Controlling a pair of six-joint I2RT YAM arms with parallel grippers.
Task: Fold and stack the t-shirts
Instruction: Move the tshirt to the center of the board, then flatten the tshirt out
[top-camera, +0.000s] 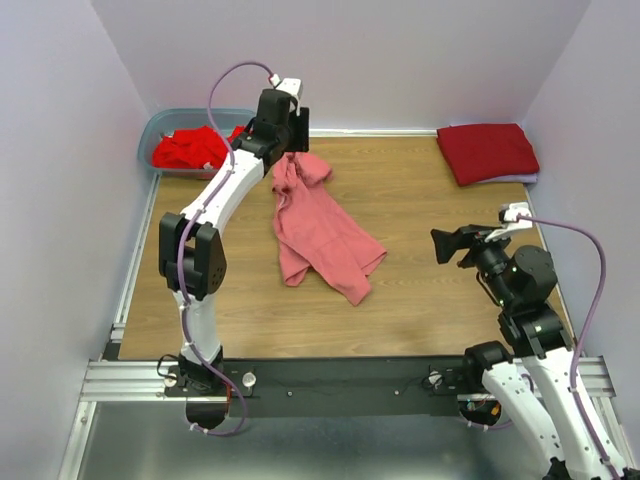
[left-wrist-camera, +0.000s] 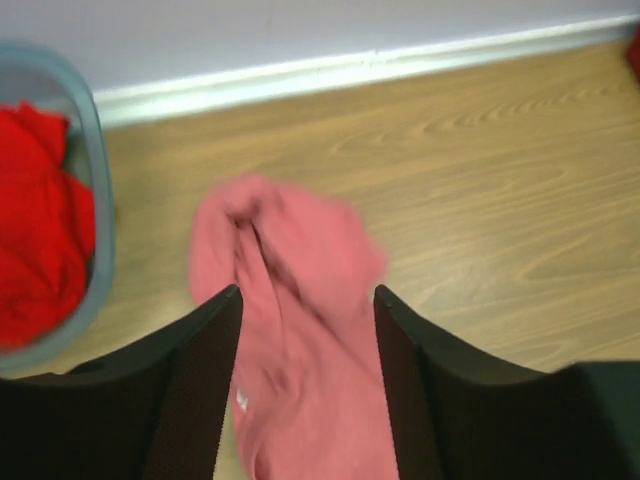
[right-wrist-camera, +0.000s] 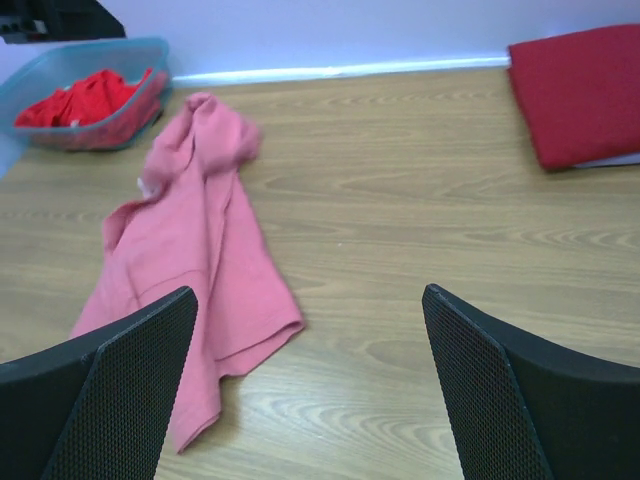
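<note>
**Caller A:** The salmon-pink t-shirt (top-camera: 322, 232) lies crumpled on the table (top-camera: 430, 290), left of centre, its far end bunched beneath the left gripper (left-wrist-camera: 308, 295).

**Caller B:** That gripper stands open, with blurred pink cloth showing between its fingers.

**Caller A:** The right gripper (right-wrist-camera: 308, 293) hovers near right, spread wide and holding nothing.

**Caller B:** The bright red t-shirts (top-camera: 190, 148) sit in the tub (top-camera: 160, 125) far left. The crimson t-shirt (top-camera: 488, 150) lies folded far right.

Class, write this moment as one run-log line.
left claw: open over pink t-shirt; right claw: open, empty; crimson t-shirt: folded, far right
</note>
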